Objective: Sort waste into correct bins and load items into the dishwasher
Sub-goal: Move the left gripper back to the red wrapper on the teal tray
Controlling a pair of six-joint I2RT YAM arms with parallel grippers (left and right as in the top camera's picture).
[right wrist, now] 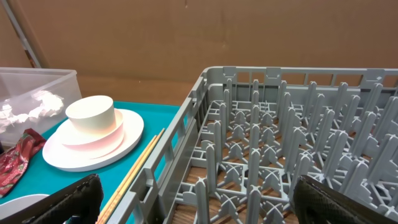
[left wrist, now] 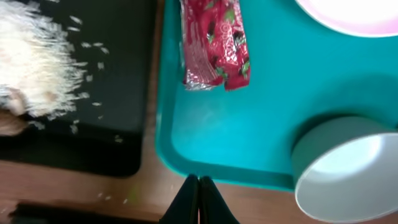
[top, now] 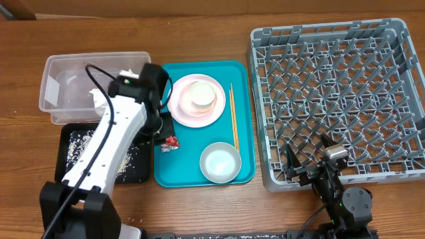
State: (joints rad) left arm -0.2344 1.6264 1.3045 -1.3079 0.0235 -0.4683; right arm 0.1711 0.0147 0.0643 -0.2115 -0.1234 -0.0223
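Above the near left rim of the teal tray point(left wrist: 249, 124), the left gripper point(left wrist: 199, 198) is clenched on nothing, the red wrapper point(left wrist: 214, 46) lying free on that tray, while the right gripper point(top: 309, 156), right of the tray, gapes wide and empty.

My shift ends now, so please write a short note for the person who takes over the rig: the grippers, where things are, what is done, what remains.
Left gripper: shut, empty, just short of the red wrapper on the teal tray.
Right gripper: open, empty, at the rack front corner.
Done: napkins in the clear tub; rice in the black tray.
Left: wrapper to a bin; pink plate with white cup on it, bowl, chopsticks, all on the teal tray, into the empty rack.
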